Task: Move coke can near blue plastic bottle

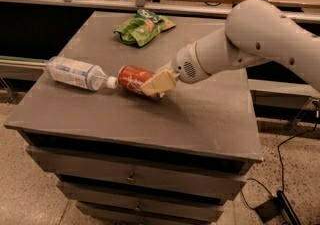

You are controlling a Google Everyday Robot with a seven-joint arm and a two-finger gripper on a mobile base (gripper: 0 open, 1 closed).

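Note:
The red coke can [132, 79] lies on its side on the grey cabinet top [200, 114], its left end next to the white cap of the blue plastic bottle [75, 73]. The bottle lies on its side at the left, cap pointing right. My gripper [156, 85] reaches in from the right on the white arm [260, 44]. Its cream fingers [159, 82] are opening at the right end of the can, hiding that end.
A green snack bag [142, 26] lies at the back middle of the cabinet top. Drawers run below the front edge. A counter with rails stands behind. Cables and a black box [272, 206] lie on the floor at the right.

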